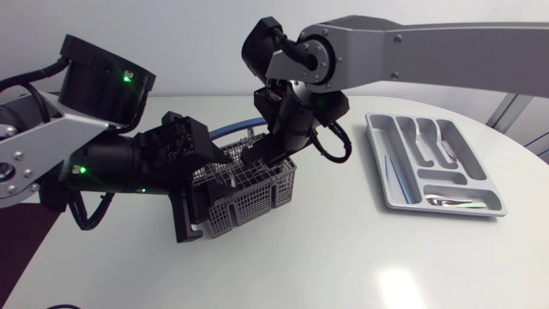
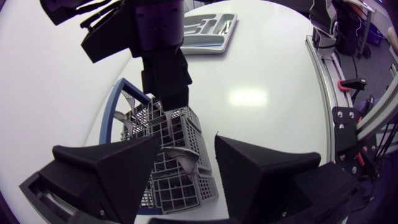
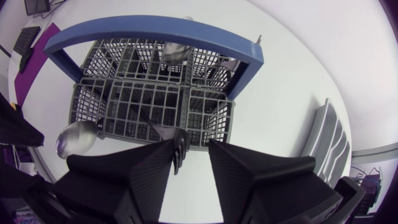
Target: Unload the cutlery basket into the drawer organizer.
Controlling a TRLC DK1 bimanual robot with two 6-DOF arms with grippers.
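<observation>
Extraction step: right hand (image 3: 190,144), released, straddles a metal utensil head (image 3: 179,152) in the cutlery basket (image 3: 211,113); next move probably requires clenching, then lifting.

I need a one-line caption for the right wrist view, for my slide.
Right hand open above the grey cutlery basket with its blue handle; drawer organizer nearby.

table (image 1: 343,257): white, round | cutlery basket (image 1: 257,199): middle | drawer organizer (image 1: 446,176): right side, well apart
</observation>
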